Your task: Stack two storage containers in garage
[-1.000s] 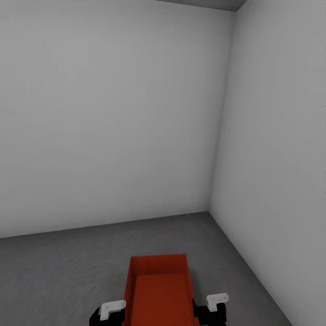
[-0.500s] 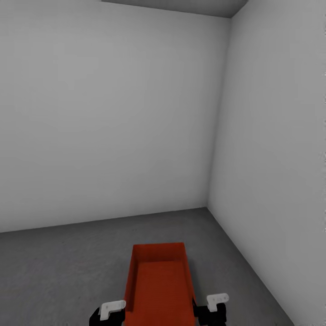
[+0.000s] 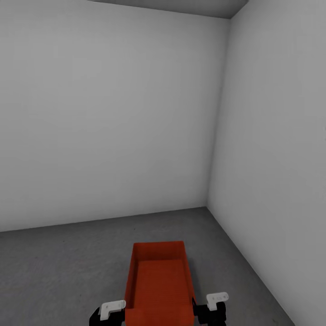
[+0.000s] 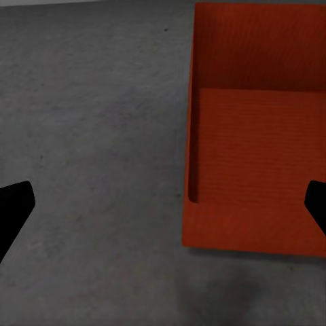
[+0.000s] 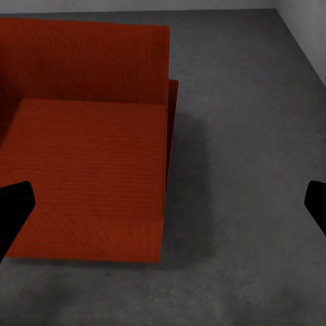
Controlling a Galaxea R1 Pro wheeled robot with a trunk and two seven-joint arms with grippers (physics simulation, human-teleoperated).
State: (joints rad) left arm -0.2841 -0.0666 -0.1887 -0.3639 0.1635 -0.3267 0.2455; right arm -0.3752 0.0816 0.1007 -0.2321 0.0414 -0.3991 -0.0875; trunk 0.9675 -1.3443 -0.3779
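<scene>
A: Where is the storage container sitting?

B: In the head view it is lying at 6 o'clock, in the garage, over the concrete floor, between both arms. Its long axis is running 6 to 12, toward the back wall. Whether it is resting on the floor or being carried just above it cannot be confirmed from these views.

A: Which way from the jaws?

B: The left gripper is flanking its left wall; the container is lying toward 3 o'clock of that arm. The right gripper is flanking the opposite wall, container toward 9 o'clock. Both arms are about equally near.

A: Jaw state?

B: Both sets are standing spread wide, fingertips apart, pinching nothing.
</scene>
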